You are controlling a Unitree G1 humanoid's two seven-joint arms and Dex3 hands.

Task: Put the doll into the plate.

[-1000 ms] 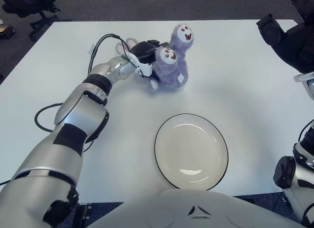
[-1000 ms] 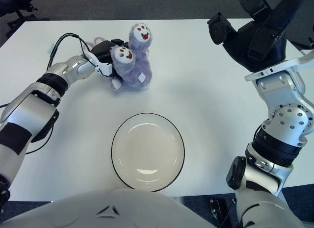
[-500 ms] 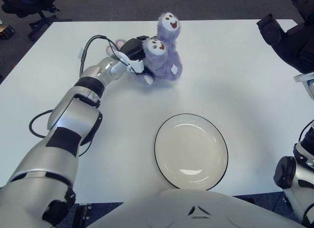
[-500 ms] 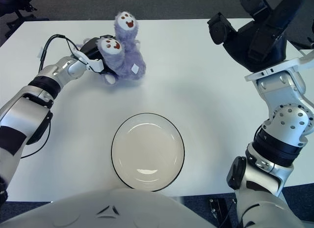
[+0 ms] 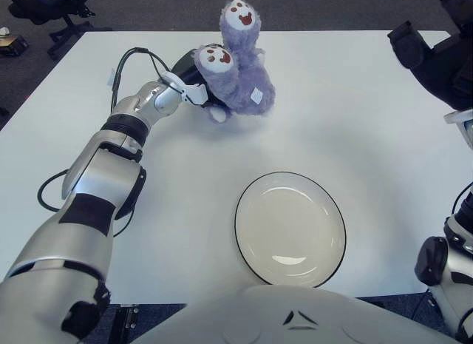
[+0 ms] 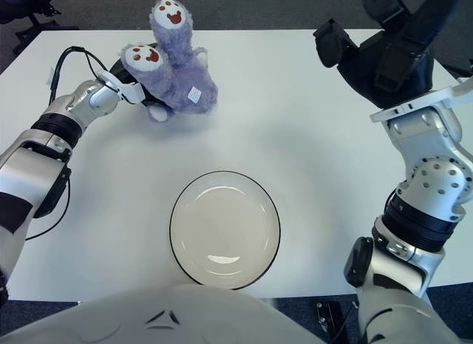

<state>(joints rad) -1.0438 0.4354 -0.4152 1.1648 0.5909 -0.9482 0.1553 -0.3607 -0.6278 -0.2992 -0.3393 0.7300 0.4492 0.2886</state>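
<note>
The doll is a fluffy purple plush with two white-and-brown paw soles pointing up; it shows at the far left-centre of the white table. My left hand reaches across the table and is shut on the doll's left side, its dark fingers partly buried in the fur. The plate is cream with a thin black rim and lies empty near the front edge, well to the right of and nearer than the doll. My right hand is raised at the far right, fingers spread, holding nothing.
A black cable loops over the left forearm, and another loop lies on the table by the left upper arm. Chair legs stand on the floor beyond the table's far left corner.
My left hand has carried the doll up and to the left in view, away from the plate. The doll's paws now tilt higher. The right arm and the plate have not moved.
</note>
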